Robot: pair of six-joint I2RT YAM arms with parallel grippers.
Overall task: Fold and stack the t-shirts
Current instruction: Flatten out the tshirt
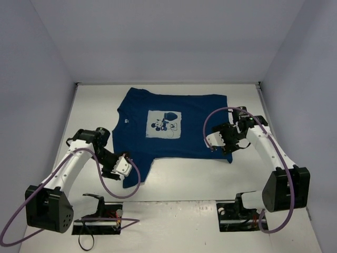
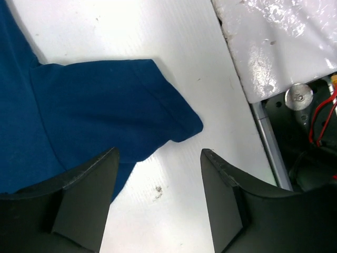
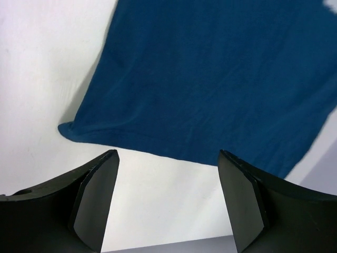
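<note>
One navy blue t-shirt (image 1: pixel 174 124) lies spread flat on the white table, its pale cartoon-mouse print (image 1: pixel 164 125) facing up. My left gripper (image 1: pixel 125 171) hovers open over the near-left sleeve (image 2: pixel 116 105). Bare table shows between its fingers, and the left finger (image 2: pixel 84 200) overlaps the cloth's edge. My right gripper (image 1: pixel 224 150) stands open at the shirt's near-right corner. In the right wrist view the shirt's hem (image 3: pixel 158 150) runs just beyond the open right gripper (image 3: pixel 168 154), which holds nothing. The left gripper (image 2: pixel 159 154) is likewise empty.
Grey walls close in the table on three sides. The arm bases with cables (image 1: pixel 100 219) (image 1: pixel 239 213) sit at the near edge. In the left wrist view a shiny white plate (image 2: pixel 279 47) and a metal rail with red wires (image 2: pixel 321 116) lie right of the sleeve.
</note>
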